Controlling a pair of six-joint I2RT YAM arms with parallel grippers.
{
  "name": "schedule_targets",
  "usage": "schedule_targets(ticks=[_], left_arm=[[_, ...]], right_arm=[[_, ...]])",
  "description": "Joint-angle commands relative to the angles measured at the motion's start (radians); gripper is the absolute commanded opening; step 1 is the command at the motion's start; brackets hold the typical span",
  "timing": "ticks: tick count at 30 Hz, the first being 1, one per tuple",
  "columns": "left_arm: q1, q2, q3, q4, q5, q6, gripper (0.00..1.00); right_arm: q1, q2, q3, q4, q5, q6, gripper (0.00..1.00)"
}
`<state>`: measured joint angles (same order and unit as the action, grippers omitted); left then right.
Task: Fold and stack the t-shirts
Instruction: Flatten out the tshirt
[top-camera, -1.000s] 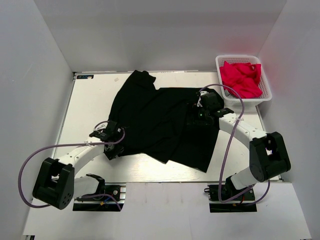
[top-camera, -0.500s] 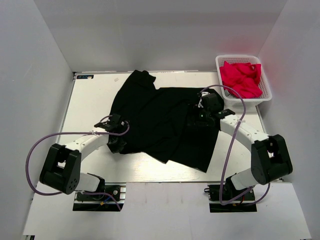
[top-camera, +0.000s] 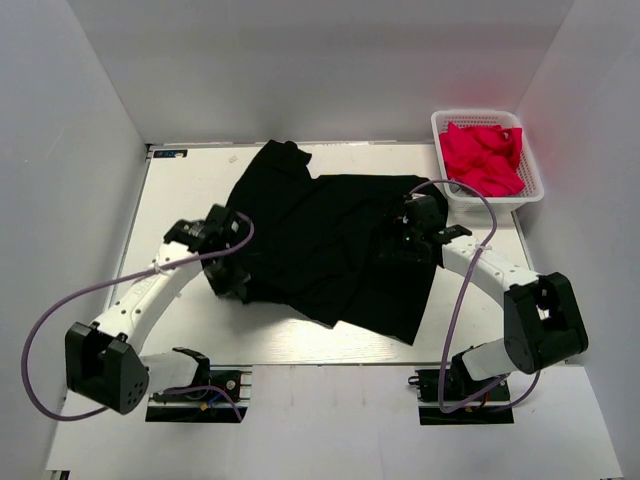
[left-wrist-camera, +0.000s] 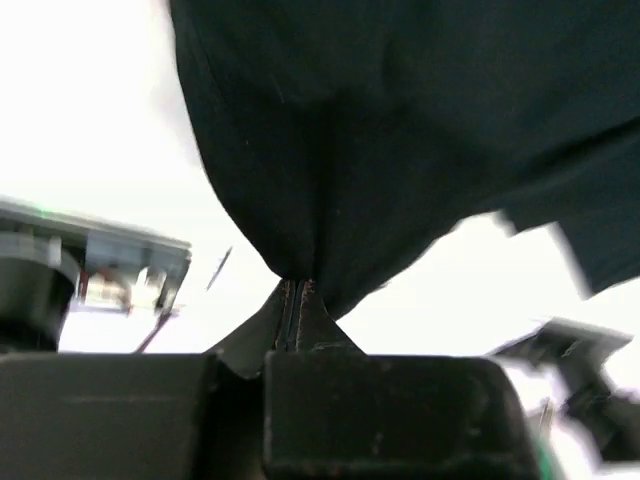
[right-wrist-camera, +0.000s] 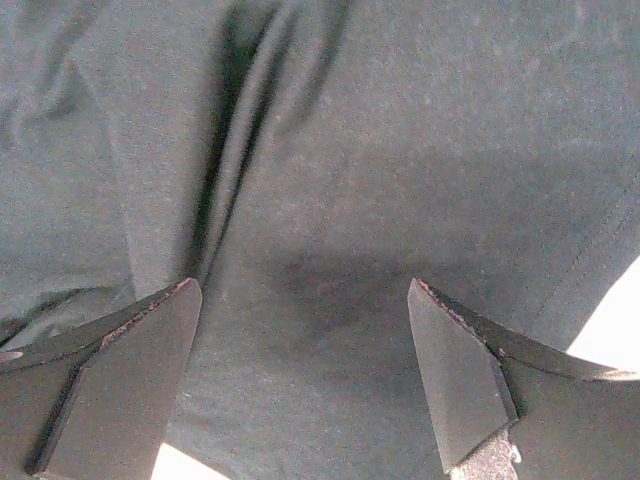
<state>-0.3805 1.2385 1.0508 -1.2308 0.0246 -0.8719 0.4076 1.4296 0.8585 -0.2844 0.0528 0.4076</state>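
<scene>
Left gripper (left-wrist-camera: 295, 292) clamped on black t-shirt (top-camera: 320, 235) edge, cloth bunched at tips (likely grip for fold). Right gripper (right-wrist-camera: 302, 288) spread wide, cloth directly beneath. Red t-shirts (top-camera: 482, 152) beyond it, in basket (top-camera: 478, 116).

The black t-shirt (right-wrist-camera: 400, 150) is matt cloth, finely woven, soft and creased, with a stitched hem. The fingers (right-wrist-camera: 120, 370) of my right claw (right-wrist-camera: 302, 290) look like dull dark plastic, their pad edges rough and scuffed. My left claw (left-wrist-camera: 296, 290) is the same matt black. The table (top-camera: 180, 200) is smooth white, faintly shiny. At its far right corner, a white plastic lattice basket (top-camera: 480, 114) holds pinkish-red cloth shirts (top-camera: 482, 155).
</scene>
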Motion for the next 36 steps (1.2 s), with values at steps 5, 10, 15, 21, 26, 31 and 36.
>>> schedule_targets(ticks=[5,10,15,21,26,31,36], left_arm=[[-0.006,-0.189,-0.282,-0.177,0.44,0.066,0.0],[-0.015,-0.139,-0.16,-0.167,0.424,0.138,1.0],[-0.015,-0.013,0.061,-0.02,0.279,0.203,1.0],[0.009,0.107,0.071,0.414,0.074,0.191,1.0],[0.02,0.396,0.247,0.476,-0.124,0.2,1.0],[0.069,0.727,0.487,0.452,-0.173,0.226,1.0],[0.117,0.887,0.606,0.55,-0.18,0.237,1.0]], right_arm=[[-0.01,0.046,0.011,-0.054,0.016,0.024,0.9],[-0.01,0.061,0.036,-0.046,0.013,0.013,0.9],[-0.01,0.041,0.069,-0.047,0.018,-0.016,0.9],[-0.021,0.077,0.096,-0.056,0.071,0.022,0.9],[-0.075,0.121,0.111,-0.027,0.067,0.043,0.9],[-0.116,0.209,0.142,-0.021,0.045,0.068,0.9],[-0.142,0.322,0.218,-0.067,0.071,0.051,0.9]])
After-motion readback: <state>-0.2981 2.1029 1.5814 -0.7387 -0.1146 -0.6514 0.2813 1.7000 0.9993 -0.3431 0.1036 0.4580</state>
